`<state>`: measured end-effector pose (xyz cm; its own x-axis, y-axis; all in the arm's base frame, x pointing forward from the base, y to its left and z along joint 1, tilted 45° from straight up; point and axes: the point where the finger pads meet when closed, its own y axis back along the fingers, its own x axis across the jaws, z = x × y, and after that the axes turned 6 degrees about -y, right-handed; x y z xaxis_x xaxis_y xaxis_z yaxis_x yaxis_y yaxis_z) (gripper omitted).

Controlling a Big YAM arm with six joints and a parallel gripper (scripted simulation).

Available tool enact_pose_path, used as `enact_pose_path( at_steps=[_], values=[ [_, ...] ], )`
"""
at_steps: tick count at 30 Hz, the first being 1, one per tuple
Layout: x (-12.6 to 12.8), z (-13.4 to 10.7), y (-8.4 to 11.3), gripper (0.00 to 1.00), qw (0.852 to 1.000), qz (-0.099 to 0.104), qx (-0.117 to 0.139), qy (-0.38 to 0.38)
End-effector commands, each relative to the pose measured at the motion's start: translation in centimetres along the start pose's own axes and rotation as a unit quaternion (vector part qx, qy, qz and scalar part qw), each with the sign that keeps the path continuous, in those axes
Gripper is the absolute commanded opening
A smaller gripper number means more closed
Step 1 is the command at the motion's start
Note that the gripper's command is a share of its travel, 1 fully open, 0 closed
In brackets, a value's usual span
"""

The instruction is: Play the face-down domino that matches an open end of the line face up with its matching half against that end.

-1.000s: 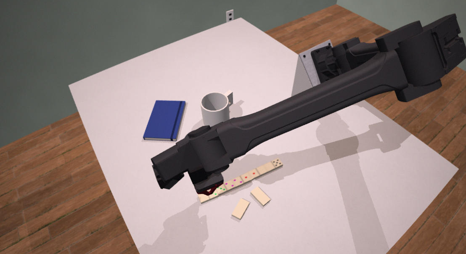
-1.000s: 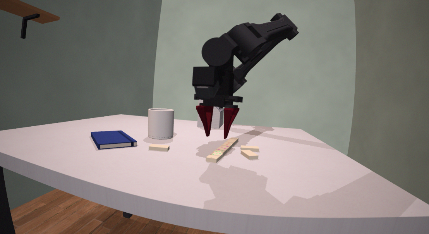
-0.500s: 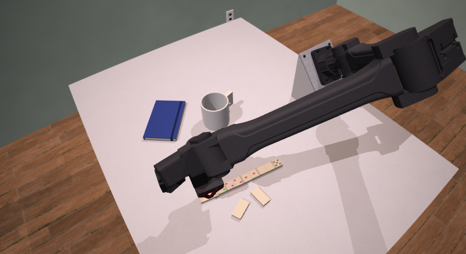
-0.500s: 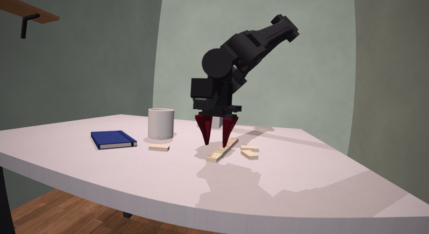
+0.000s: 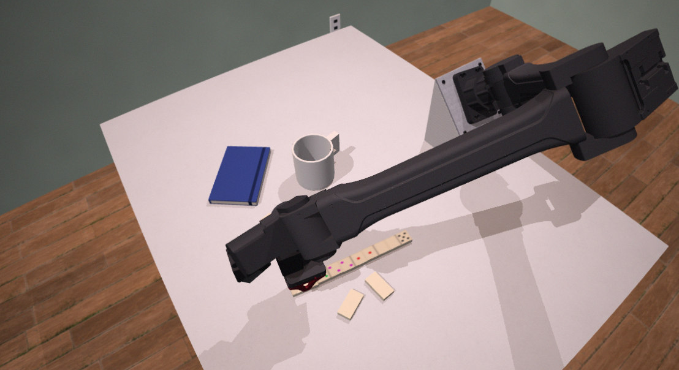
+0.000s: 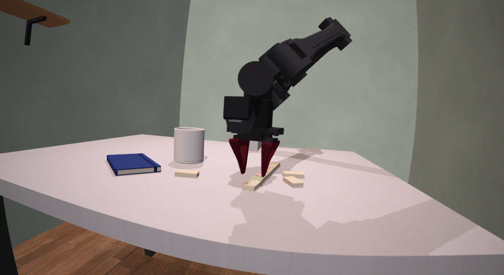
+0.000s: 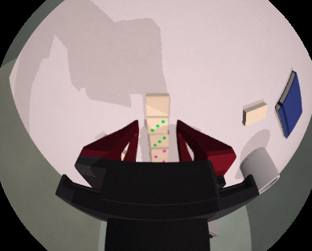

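Gripper (image 6: 252,172) half-open, holding nothing, straddles the domino line (image 6: 261,177) crosswise near its green-pipped end; line's long axis runs between fingers.

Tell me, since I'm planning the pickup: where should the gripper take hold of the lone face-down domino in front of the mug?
The lone domino lies flat, apart from the mug. Likely best: come straight down and pinch its two long edges at mid-length, the narrow span fitting between the fingers.

My arm (image 5: 456,158) looks matt black plastic, my fingers (image 6: 240,156) glossy dark red, the table (image 5: 199,101) smooth matt white, the floor (image 5: 57,253) grained wood.
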<state>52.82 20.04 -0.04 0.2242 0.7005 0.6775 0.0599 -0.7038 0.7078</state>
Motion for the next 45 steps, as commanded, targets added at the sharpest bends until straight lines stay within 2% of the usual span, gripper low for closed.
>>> enact_pose_path(
  at_steps=[1, 10, 11, 27, 28, 44, 45],
  values=[
    [0.05, 0.21, -0.30, 0.43, 1.000, 0.001, -0.001, -0.003],
    [0.01, 0.17, -0.54, 0.43, 1.000, 0.001, 0.000, -0.004],
    [0.14, 0.20, 0.21, 0.43, 1.000, 0.001, -0.003, -0.001],
    [-0.02, 0.06, -0.68, 0.43, 1.000, 0.000, 0.002, -0.003],
    [0.15, 0.15, 0.10, 0.43, 1.000, 0.001, -0.002, -0.001],
    [-0.06, -0.01, -0.74, 0.43, 1.000, -0.001, 0.003, -0.001],
    [0.04, 0.01, -0.22, 0.43, 1.000, 0.000, 0.000, -0.002]
  ],
)
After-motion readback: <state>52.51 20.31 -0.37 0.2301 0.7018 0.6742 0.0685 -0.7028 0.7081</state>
